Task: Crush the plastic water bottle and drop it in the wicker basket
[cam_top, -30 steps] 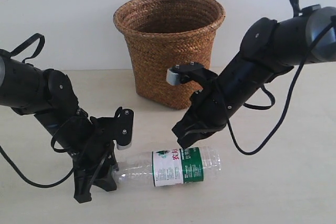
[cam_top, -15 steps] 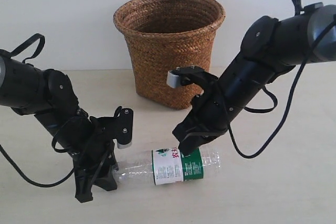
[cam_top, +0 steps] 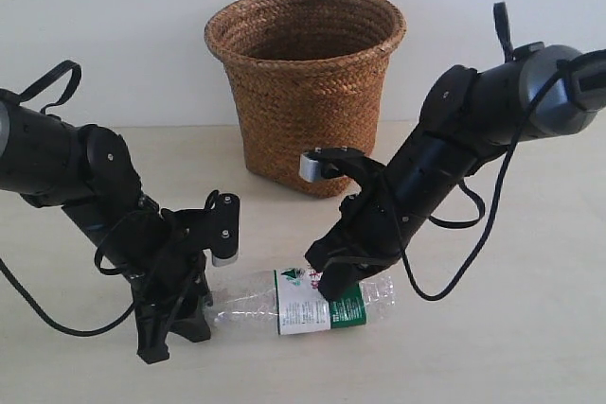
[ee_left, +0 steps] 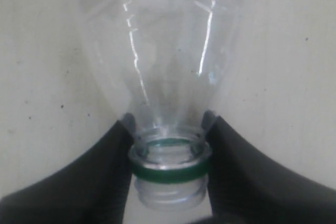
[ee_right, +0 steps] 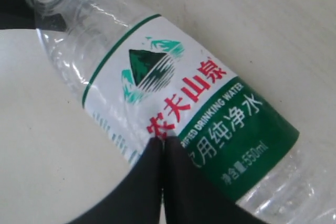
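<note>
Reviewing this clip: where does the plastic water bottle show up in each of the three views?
Exterior view: plastic water bottle lies on its side at low centre, in front of the wicker basket.
Left wrist view: bottle fills the picture's middle, neck at the lower edge.
Right wrist view: bottle runs diagonally, label facing the camera.
Shared landmark: green neck ring, seen in both wrist views.

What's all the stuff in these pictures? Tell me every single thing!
plastic water bottle: one, clear with a green-and-white label, lying on its side on the table in front of the basket, no cap on.
wicker basket: one, brown, standing upright at the back near the wall.
table: one, pale beige, under everything.
wall: one, white, behind.
left gripper: one, black, closed around the bottle's neck.
right gripper: one, black, fingers shut together, tips pressing on the label.
</note>
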You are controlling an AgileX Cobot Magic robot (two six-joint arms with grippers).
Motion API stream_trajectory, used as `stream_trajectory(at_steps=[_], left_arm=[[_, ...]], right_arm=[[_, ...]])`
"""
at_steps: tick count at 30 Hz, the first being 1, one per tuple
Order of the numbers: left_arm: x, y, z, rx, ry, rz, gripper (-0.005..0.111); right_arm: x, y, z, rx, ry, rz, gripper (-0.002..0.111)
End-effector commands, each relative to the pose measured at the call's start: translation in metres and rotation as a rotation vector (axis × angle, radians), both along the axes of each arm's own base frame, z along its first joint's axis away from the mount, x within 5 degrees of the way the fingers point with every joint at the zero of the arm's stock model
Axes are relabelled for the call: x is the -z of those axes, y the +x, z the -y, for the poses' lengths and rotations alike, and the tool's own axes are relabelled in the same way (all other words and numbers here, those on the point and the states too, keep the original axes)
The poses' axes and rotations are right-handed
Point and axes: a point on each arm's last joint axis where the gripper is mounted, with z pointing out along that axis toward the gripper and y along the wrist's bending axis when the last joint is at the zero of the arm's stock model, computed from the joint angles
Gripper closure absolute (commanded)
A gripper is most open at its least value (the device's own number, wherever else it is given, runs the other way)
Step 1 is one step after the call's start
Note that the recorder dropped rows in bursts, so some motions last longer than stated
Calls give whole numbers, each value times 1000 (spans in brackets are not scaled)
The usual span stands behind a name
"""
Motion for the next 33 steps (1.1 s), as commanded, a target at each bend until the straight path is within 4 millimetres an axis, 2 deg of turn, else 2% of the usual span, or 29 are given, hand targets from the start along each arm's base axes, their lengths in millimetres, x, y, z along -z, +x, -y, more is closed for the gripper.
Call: stream_trajectory(at_steps=[1,8,14,17,20,23,25,26,31,33], left_arm=[[-2,1,2,-23,-10,9,102],[-2,1,2,-27,-10,3,102],[-2,1,2,-33,-10,0,102],[-2,1,2,-33,-10,0,102],[-2,1,2,-33,-10,0,102],[-2,0,2,-32,-10,-4,102],[-2,0,2,-32,-10,-4,102],[-2,1,2,-27,-5,-1,102],[-1,0,-1,4,25,5,102],[-1,1,-1,4,25,8,102]], right_arm=[[42,5,5,10,-105,-1,108],[61,12,7,47,-147,9,108],[73,18,13,60,-295,-80,108],[77,21,13,64,-321,-97,108],[73,23,12,54,-320,-108,108],[49,28,4,56,-266,-132,108],[27,28,-1,58,-218,-137,108],[10,29,-2,60,-193,-115,108],[-50,20,-1,65,-111,-31,108],[-62,15,-3,61,-64,-47,108]])
